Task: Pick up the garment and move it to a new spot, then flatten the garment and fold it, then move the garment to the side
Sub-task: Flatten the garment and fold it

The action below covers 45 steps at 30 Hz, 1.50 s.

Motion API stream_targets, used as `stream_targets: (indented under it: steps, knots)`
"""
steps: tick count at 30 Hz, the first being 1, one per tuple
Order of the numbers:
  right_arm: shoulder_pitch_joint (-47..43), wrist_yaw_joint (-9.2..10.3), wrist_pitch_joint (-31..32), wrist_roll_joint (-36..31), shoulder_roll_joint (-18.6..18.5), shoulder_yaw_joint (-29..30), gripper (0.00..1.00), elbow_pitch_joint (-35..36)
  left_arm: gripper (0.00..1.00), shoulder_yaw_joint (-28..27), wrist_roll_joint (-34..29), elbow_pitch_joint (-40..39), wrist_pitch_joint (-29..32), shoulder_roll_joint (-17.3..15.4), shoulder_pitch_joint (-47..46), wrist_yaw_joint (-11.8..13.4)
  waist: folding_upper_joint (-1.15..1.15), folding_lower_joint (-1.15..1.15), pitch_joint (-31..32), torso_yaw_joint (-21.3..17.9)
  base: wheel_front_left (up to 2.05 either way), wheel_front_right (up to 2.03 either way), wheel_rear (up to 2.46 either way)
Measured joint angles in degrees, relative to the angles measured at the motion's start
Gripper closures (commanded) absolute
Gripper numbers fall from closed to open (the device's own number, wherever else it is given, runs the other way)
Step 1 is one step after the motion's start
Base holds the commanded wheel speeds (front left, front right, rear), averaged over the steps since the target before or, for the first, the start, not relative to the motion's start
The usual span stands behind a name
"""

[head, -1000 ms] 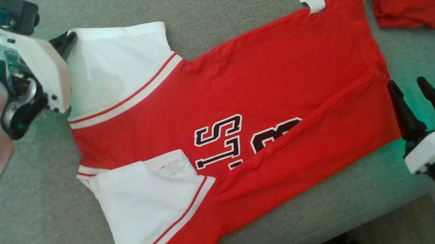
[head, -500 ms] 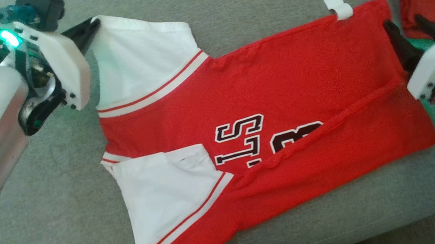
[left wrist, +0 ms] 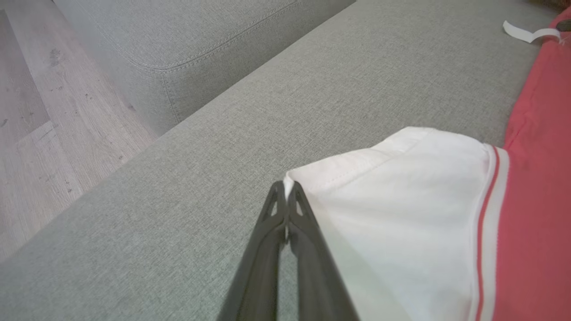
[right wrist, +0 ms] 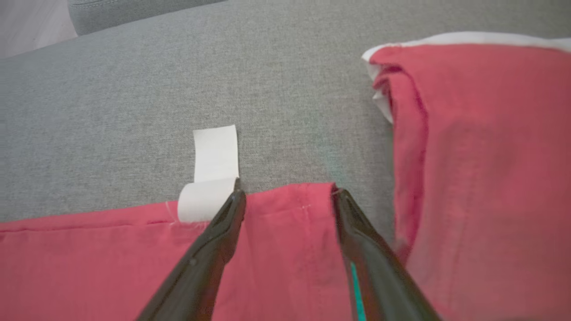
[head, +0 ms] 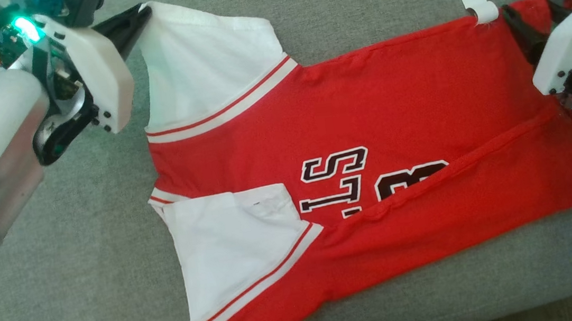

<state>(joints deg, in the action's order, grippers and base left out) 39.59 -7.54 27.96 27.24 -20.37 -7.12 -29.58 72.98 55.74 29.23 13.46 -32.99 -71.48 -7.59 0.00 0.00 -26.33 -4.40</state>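
The garment (head: 367, 120), a red jersey with white sleeves and dark lettering (head: 367, 178), lies spread across the grey sofa seat (head: 92, 287). Its collar end points toward the seat's left side and its bottom hem toward the right. The near long side is folded over onto the body, covering part of the lettering, and it lies close to the seat's front edge.

The left tool (head: 143, 13) is clenched on the outer corner of the far white sleeve (head: 202, 68). In the left wrist view its tips (left wrist: 285, 189) pinch the sleeve's hem, with wooden floor (left wrist: 35, 133) beyond the seat's edge.

The right tool (head: 530, 10) is released, its fingers spread wide at the garment's far right corner. In the right wrist view the tool (right wrist: 285, 189) straddles that hem corner, one finger just beside a white label (right wrist: 214, 174) that curls out from the hem. The tips seem to rest on the cloth, though contact is hard to judge.

A second folded red cloth (right wrist: 482, 156) lies near the seat's far right corner, just beside the garment.
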Motion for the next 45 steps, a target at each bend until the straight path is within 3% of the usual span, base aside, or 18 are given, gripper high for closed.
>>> stream_targets:
  steps: [1, 3, 4, 6, 7, 8, 9, 16, 25, 32, 39, 45]
  knots:
    - [0.0, 0.0, 0.0, 0.0, 0.0, 0.0, 0.02, 0.0, 1.0, 0.0, 0.0, 0.0, 0.0, 0.0, 0.0, 0.0, 0.0, 0.0, 0.0, 0.0, 0.0, 0.0, 0.0]
    - [0.5, 0.0, -0.5, 0.0, 0.0, -0.5, 0.2, -0.8, 1.0, 0.6, 0.3, 0.0, 0.0, 0.0, -0.1, 0.0, 0.0, 0.0, 0.0, 0.1, 0.0, 0.0, 0.0]
    - [0.7, 0.0, -0.6, 0.2, 0.0, -0.7, 0.4, -1.2, 1.0, 0.9, 0.3, 0.1, 0.0, 0.0, -0.1, 0.0, 0.0, 0.0, 0.0, 0.1, 0.0, 0.0, 0.0]
    - [1.1, 0.0, -1.0, 0.7, -0.2, -1.3, 0.65, -1.7, 1.0, 1.1, 0.3, 0.2, -0.4, 0.0, -0.1, 0.0, 0.0, 0.0, 0.0, 0.2, 0.0, 0.0, 0.0]
    - [1.2, 0.0, -1.3, 0.7, -0.2, -1.6, 0.71, -2.1, 1.0, 1.2, 0.4, 0.2, -0.4, 0.0, -0.2, 0.0, 0.0, 0.0, 0.0, 0.2, 0.0, 0.0, 0.0]
    - [1.3, 0.0, -1.5, 0.7, -0.2, -1.7, 0.89, -2.4, 1.0, 1.2, 0.8, 0.3, -0.5, 0.0, -0.2, 0.0, 0.0, 0.0, 0.0, 0.3, 0.0, 0.0, 0.0]
    - [1.3, 0.0, -1.9, 0.7, -0.3, -1.9, 1.0, -2.7, 1.0, 1.3, 0.9, 0.4, -0.5, 0.0, -0.2, 0.0, 0.0, 0.0, 0.1, 0.3, 0.0, 0.0, 0.0]
    - [3.4, 0.0, -5.2, 1.0, -0.6, -2.9, 1.0, -4.0, 1.0, 1.8, 0.7, 1.4, -2.8, 0.0, -0.5, 0.0, 0.0, 0.0, 0.5, 0.4, 0.0, 0.0, 0.0]
    - [6.1, 0.0, -9.4, 1.6, -0.8, -2.1, 1.0, -5.1, 1.0, 2.4, -2.1, 4.9, -11.8, 0.0, -3.8, 0.0, 0.0, 0.0, 2.0, 0.9, 0.0, 0.0, 0.0]
    - [5.4, 0.0, -10.3, 2.1, -2.4, -1.5, 1.0, -6.2, 1.0, 2.4, -1.5, 6.9, -15.4, 1.9, -3.4, 0.0, 0.0, -0.01, 4.3, 2.6, 0.0, 0.0, 0.0]
    - [-1.2, 0.0, -10.9, 3.1, -3.6, 0.9, 1.0, -6.3, 1.0, 2.4, -1.5, 2.8, -18.0, 1.7, 2.0, 0.0, 0.0, -0.01, 6.9, 5.3, 0.0, 0.0, 0.0]
    - [-6.9, 0.0, -11.2, 4.1, -3.9, 4.0, 1.0, -4.1, 1.0, 2.5, -1.5, -5.2, -18.7, -1.4, 8.0, 1.8, 0.0, -0.01, 9.9, 7.2, 0.0, 0.0, 0.0]
